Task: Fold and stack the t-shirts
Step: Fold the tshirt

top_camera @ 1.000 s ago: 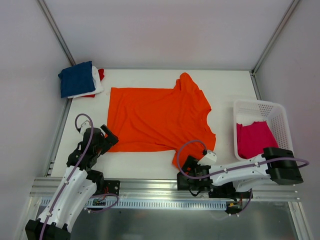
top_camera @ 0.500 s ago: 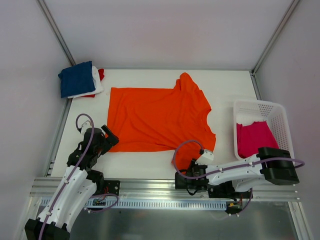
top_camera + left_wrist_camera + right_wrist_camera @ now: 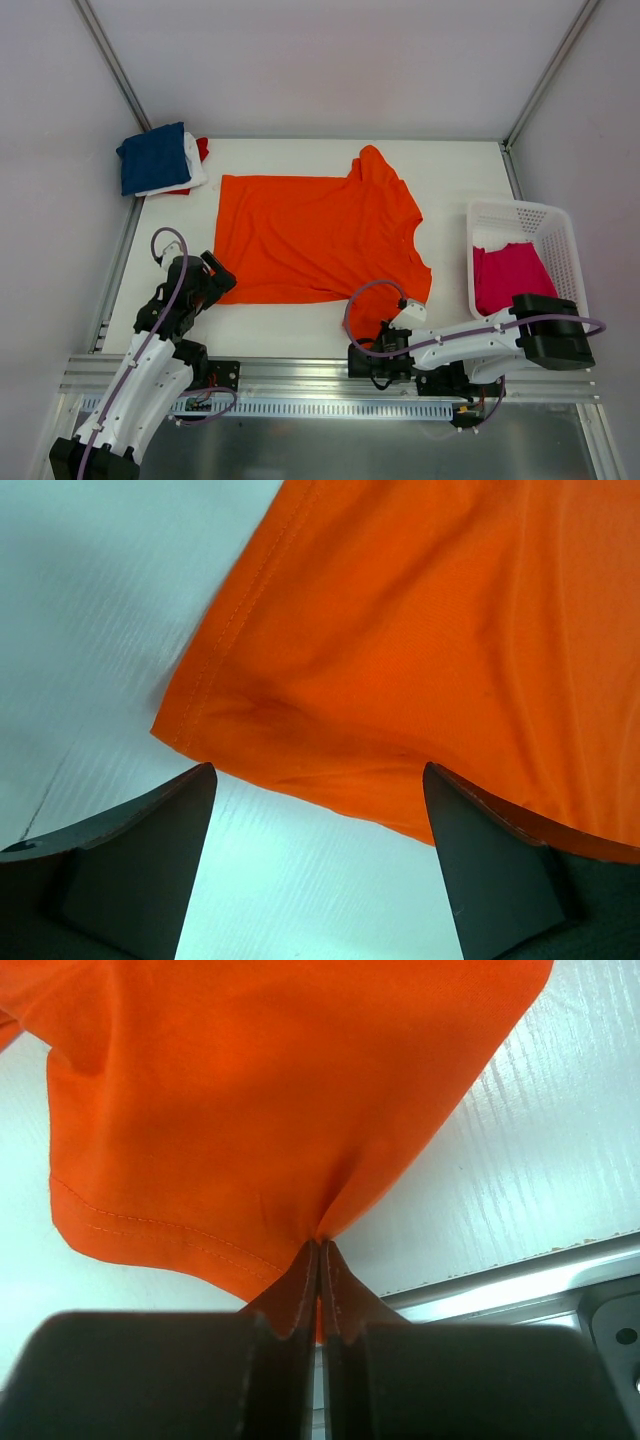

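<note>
Pinches the orange shirt (image 3: 310,235) at its near hem with the right claw (image 3: 320,1246); holds the left claw (image 3: 318,776) spread at its corner.

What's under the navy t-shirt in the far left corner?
The edge of a white t-shirt pokes out beneath the navy t-shirt, with a red t-shirt showing past it. The navy one covers most of both, so anything else beneath is hidden.

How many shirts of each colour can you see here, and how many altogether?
orange t-shirt, spread on the table: 1
navy blue t-shirt, top of the corner pile: 1
white t-shirt, edge showing beneath: 1
red t-shirt, edge showing beneath: 1
magenta-pink t-shirt, in the basket: 1
Total: 5
</note>
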`<act>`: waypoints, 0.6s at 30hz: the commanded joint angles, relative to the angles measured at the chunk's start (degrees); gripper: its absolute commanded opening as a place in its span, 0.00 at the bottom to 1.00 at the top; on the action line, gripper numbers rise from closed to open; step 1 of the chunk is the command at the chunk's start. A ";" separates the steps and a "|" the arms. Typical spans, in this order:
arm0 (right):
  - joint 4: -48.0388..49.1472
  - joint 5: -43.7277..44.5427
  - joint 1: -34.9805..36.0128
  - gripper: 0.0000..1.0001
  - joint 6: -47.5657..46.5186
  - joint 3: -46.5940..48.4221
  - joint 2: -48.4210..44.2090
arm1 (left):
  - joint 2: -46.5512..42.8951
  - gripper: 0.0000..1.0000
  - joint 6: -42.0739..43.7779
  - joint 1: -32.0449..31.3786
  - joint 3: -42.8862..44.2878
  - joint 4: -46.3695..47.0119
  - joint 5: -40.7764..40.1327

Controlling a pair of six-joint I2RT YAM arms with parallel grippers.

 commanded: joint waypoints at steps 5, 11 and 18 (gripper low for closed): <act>-1.35 -0.96 0.01 0.01 1.59 0.51 -0.48 | 1.77 0.84 -4.75 -0.45 -1.38 -1.53 -4.00; -1.35 -0.17 0.01 0.01 2.47 -2.13 -3.12 | 4.41 0.83 -9.50 -0.54 -3.93 -2.15 -1.81; 0.32 0.89 0.01 0.01 2.04 -4.42 -5.49 | 10.21 0.83 -11.17 -0.54 -3.06 -2.15 -4.26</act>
